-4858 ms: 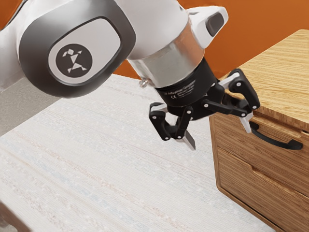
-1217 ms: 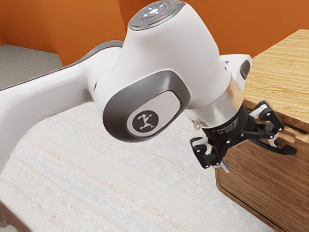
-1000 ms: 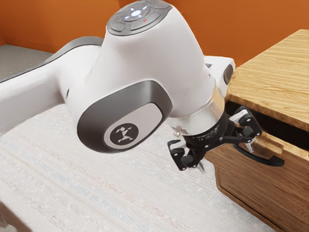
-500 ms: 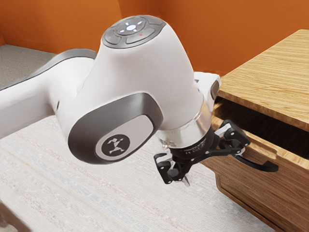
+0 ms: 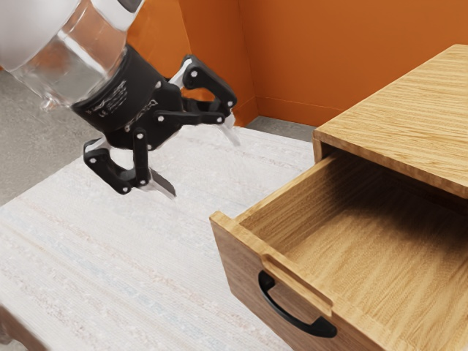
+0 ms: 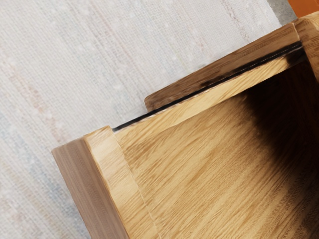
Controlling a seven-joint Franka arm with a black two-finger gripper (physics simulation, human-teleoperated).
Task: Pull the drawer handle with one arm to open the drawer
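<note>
Our gripper point(image 5: 199, 162) hangs wide open, empty, well apart from the drawer point(image 5: 241, 270). Drawer stands far out of the cabinet point(image 5: 409, 110); handle point(image 5: 292, 316) seemingly free, so the pull looks finished.

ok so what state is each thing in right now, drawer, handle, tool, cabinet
drawer: open, far out of the cabinet, visible inside bare
handle: free, nothing gripping it
tool: open, holding nothing, in the air above the table, apart from the drawer
cabinet: upright on the table, top slot open where the drawer sits
</note>
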